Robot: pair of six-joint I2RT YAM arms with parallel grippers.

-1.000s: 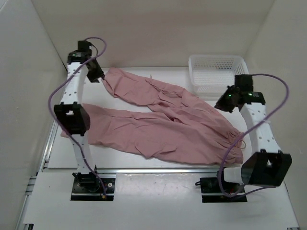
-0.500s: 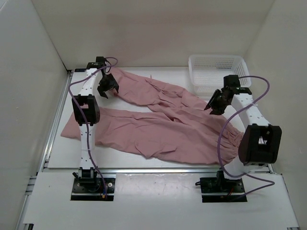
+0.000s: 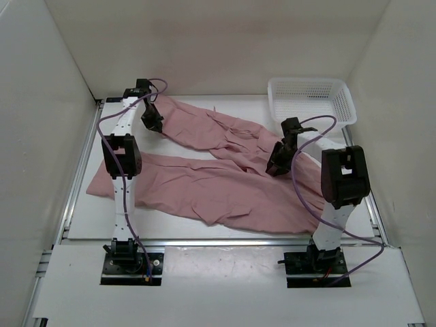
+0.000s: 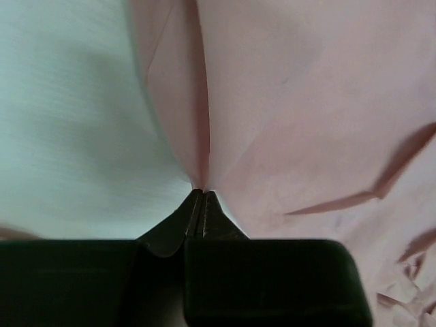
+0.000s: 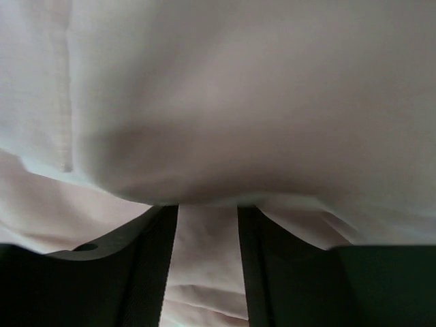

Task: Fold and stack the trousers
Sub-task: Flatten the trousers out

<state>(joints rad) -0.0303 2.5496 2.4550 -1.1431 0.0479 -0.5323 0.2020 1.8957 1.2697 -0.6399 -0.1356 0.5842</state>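
Dusty-pink, thin, wrinkled fabric trousers (image 3: 225,184) lie spread on the white tabletop (image 3: 170,229), with the legs to the left and the waist to the right. The left tool (image 3: 151,122) is pinched tight on the far leg's end. The right tool (image 3: 276,165) presses into the cloth toward the waist end, jaws narrowly parted, fabric bulging between them. A white mesh plastic basket (image 3: 313,112) stands just beyond.
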